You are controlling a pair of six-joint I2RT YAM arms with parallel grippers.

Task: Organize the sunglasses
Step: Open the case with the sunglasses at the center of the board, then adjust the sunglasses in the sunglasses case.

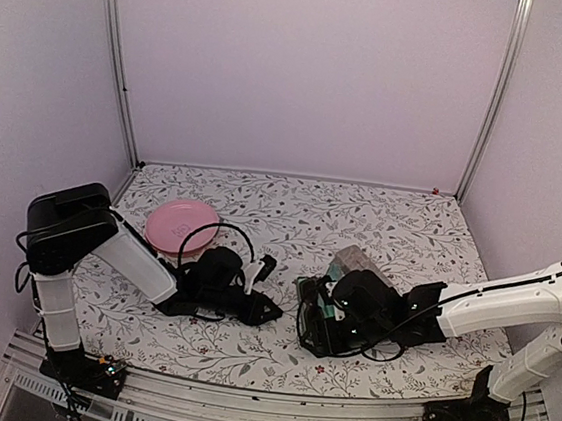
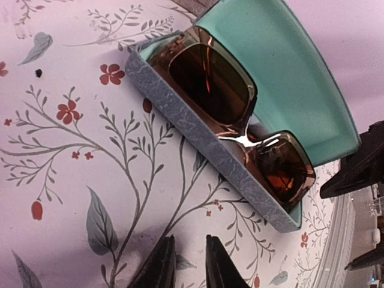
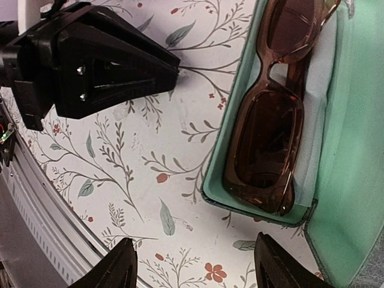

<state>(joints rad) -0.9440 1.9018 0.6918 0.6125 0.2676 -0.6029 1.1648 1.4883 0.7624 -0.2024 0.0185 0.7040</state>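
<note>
Left wrist view: sunglasses (image 2: 231, 114) lay in the open case (image 2: 198, 141). Left gripper (image 2: 189, 246) was barely parted and the right gripper (image 3: 195, 243) spread wide, with the pink plate (image 1: 181, 228) well apart.

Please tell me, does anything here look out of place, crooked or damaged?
Nothing stands out. The sunglasses lie lengthwise inside the open case, within its walls, and their frame and lenses look whole.

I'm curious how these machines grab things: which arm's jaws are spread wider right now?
The right arm: its jaws stand wide apart near the open teal-lined glasses case. The left arm has jaws showing only a narrow gap.
</note>
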